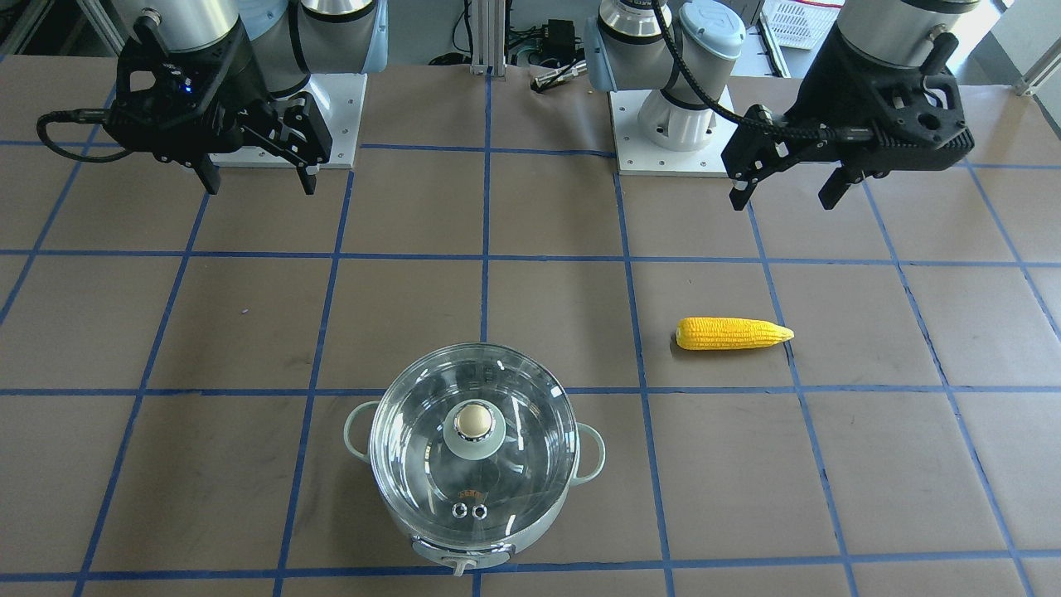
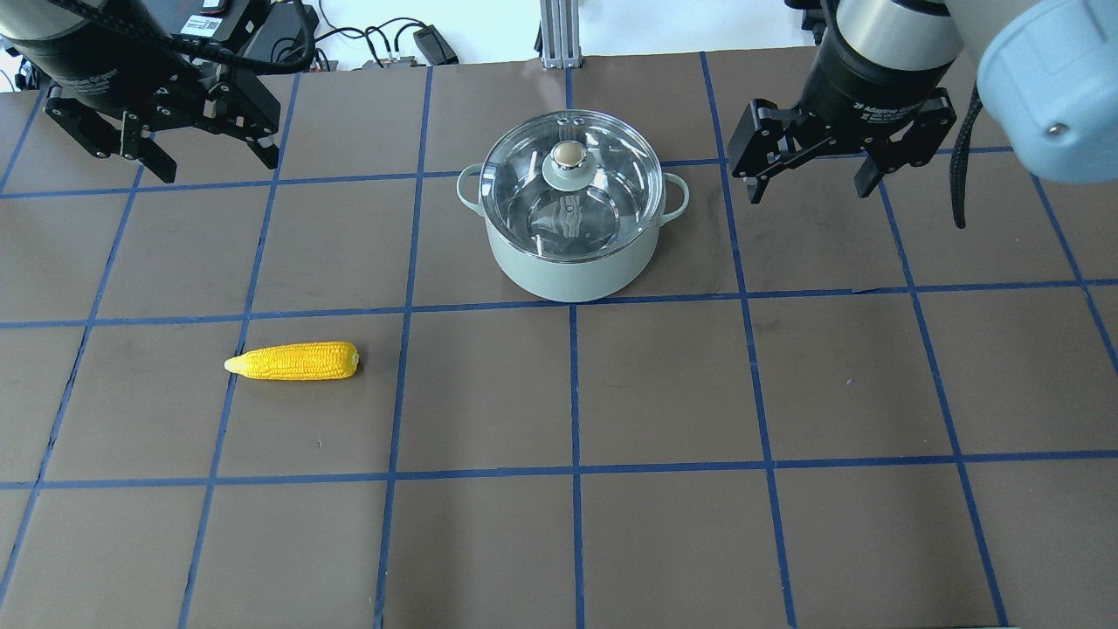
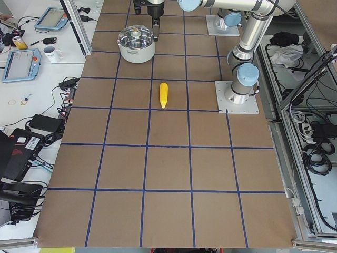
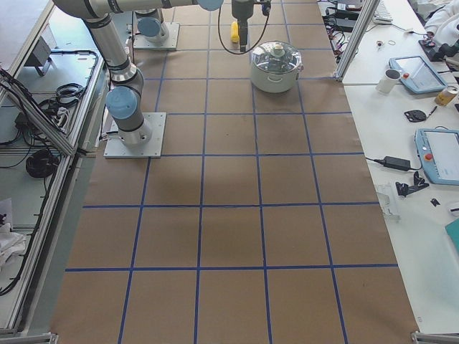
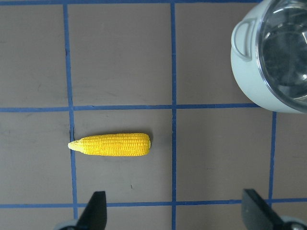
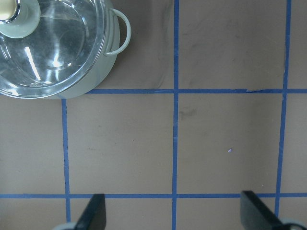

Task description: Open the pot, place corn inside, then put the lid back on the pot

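The mint-green pot (image 2: 572, 262) stands at the table's far middle with the clear glass lid (image 2: 603, 188) resting on it, cream knob (image 2: 568, 155) up. It also shows in the front view (image 1: 431, 547), lid (image 1: 514, 464) on top. The yellow corn (image 2: 293, 361) lies flat on the table on my left side, pointed end outward; it also shows in the front view (image 1: 733, 333) and the left wrist view (image 5: 111, 144). My left gripper (image 2: 210, 162) hangs open and empty, high above the table, roughly over the corn. My right gripper (image 2: 808, 179) hangs open and empty to the right of the pot.
The table is brown paper with a grid of blue tape lines (image 2: 572, 393). Both arm bases (image 1: 671, 124) stand on white plates at the robot's side. Cables and a power brick (image 2: 432, 44) lie beyond the far edge. Side benches hold tablets and mugs (image 4: 391, 80).
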You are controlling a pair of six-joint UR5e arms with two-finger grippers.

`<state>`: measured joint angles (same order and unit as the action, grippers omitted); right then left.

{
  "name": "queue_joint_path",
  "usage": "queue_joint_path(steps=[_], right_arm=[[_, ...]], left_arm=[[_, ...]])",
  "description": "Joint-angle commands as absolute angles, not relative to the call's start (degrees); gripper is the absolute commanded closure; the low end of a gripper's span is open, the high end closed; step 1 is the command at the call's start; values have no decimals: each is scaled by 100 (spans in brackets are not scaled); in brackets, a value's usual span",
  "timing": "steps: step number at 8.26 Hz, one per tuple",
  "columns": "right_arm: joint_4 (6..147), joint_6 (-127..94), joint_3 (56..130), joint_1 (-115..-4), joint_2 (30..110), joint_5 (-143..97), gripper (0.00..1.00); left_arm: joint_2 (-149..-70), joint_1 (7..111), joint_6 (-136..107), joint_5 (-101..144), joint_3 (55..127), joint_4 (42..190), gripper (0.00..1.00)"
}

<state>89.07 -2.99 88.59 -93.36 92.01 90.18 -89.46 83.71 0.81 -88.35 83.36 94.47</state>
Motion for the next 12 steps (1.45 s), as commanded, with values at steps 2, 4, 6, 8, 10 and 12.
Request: queue_joint_path(steps=[2,4,6,8,10,12], right_arm=[[8903,-308,8859,-9343,9202,9018,0],[8956,-412,8798,-9352,9167,9026,0],[8956,-413,8492,-9352,8879,9235,0],[8973,-640,7887,-9430,8370,9290,0],[9165,-1175,7542,-9745,7799,9088,0],[10173,-2165,7489,-10315,7053,9070,0]], left_arm=[[-8982,8044,-2355,-8815,8840,9300,0],[-8956,7902,-3614,-8833,9332,8627,0],[-9043,7858,-4795,-8842,9719,8385,0],[-9280,7831,-5622,-9129,9922,8141,0],[-9526,7569,-5879,-9097,10088,7805,0],[-9781,7453,-5967,-8764,10387,7482,0]])
